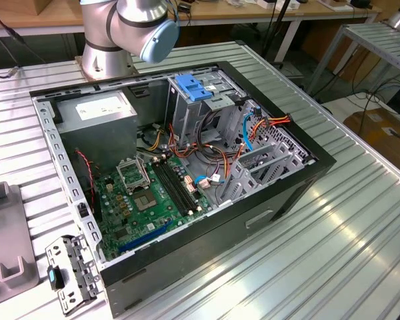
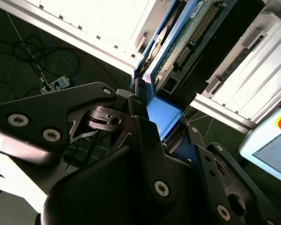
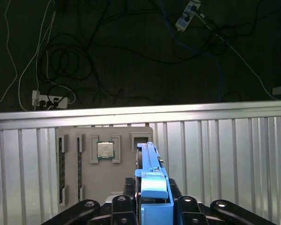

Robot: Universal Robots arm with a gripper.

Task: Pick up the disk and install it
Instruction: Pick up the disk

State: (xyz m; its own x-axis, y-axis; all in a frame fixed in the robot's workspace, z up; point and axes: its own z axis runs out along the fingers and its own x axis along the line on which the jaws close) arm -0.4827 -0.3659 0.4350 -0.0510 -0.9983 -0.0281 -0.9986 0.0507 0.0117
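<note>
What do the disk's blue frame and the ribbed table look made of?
The disk: blue frame looks like matte moulded plastic, by its even colour and rounded edges. The table: probably bare aluminium, by its ribbed profile and bright silvery sheen.

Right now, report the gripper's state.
The gripper is closed on the disk, clamping its blue frame.
</note>
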